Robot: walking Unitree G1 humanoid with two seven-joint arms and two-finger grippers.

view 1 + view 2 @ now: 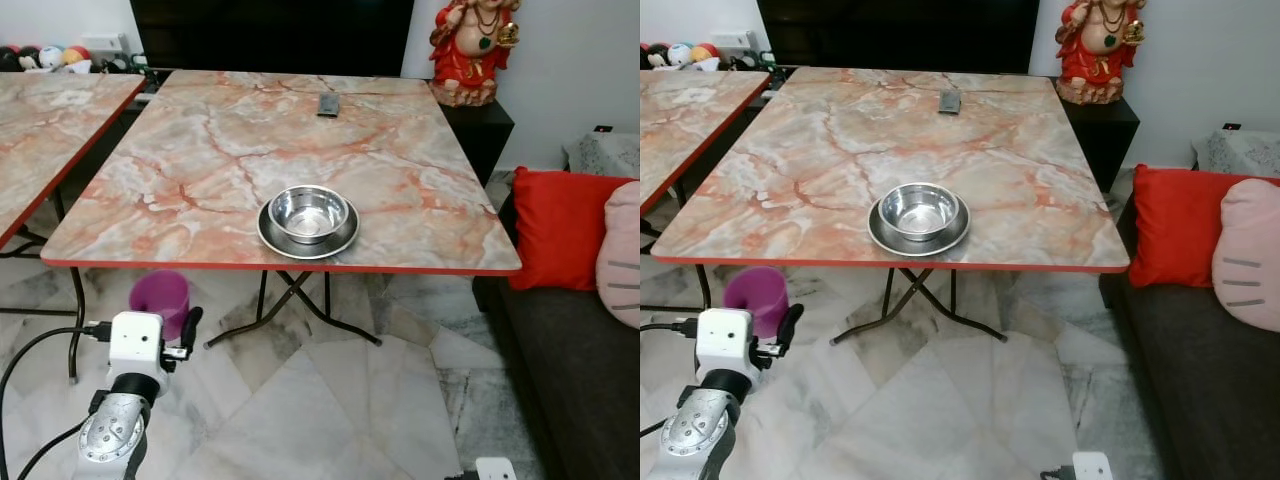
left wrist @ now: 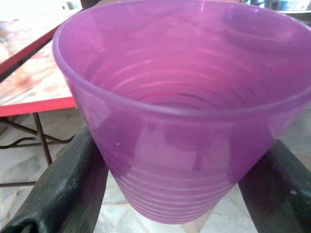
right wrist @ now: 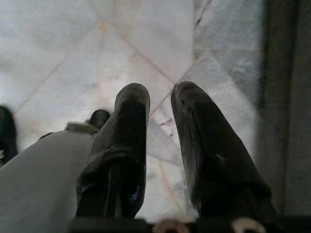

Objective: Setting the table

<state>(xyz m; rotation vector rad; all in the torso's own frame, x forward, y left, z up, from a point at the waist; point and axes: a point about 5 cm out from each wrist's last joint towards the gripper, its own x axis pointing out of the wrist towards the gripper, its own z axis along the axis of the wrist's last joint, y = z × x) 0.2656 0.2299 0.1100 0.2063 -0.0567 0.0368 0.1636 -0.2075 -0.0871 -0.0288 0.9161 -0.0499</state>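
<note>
I've got the purple plastic cup pinched in my left hand, low and left, near the edge of the marble surface. It looks light, thin-walled and slick, so I'd squeeze gently on the ribbed lower wall. Steel bowl sits in its plate ahead. Right hand hangs over the floor, fingers nearly together, empty.
</note>
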